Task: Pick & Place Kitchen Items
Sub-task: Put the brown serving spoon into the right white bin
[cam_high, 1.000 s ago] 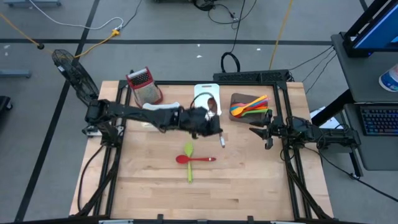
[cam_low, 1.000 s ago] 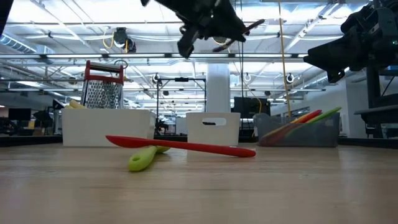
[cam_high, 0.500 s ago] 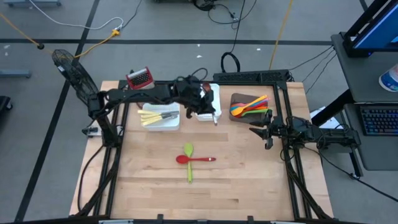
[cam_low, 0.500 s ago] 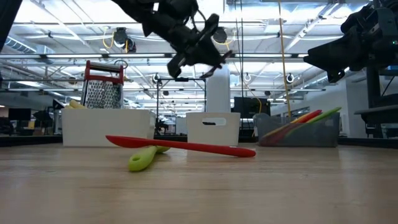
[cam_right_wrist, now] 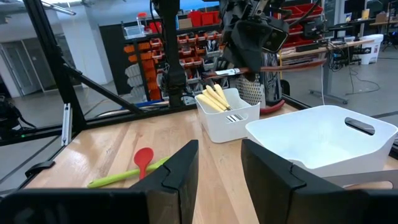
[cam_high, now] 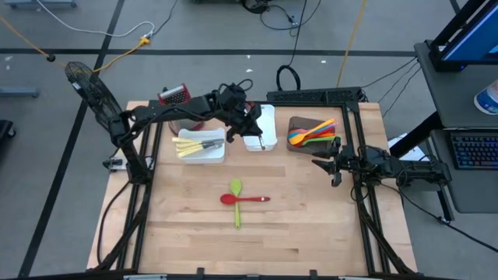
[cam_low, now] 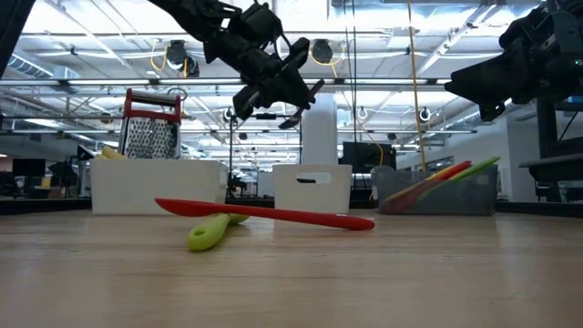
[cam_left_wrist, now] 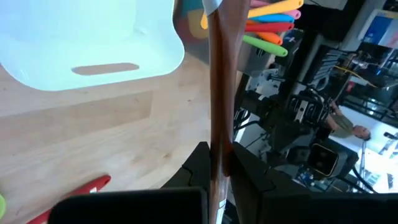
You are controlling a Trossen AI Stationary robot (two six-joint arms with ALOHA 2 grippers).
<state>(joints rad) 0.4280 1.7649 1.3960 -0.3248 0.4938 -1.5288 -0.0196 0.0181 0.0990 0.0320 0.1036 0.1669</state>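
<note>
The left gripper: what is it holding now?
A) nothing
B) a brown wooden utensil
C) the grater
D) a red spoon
B: in the left wrist view the left gripper is shut on a slim brown wooden utensil, above the empty white tray.

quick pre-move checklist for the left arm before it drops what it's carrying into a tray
1. Grip: left gripper shut on the brown-handled utensil: ok.
2. Position: it is raised over the empty white tray: ok.
3. Empty white tray has room: ok.
4. Right gripper waits at the table's right edge, away from the trays: ok.
5. Red spoon and green utensil lie crossed mid-table, out of the way: ok.
6. Target tray: cannot tell.
</note>
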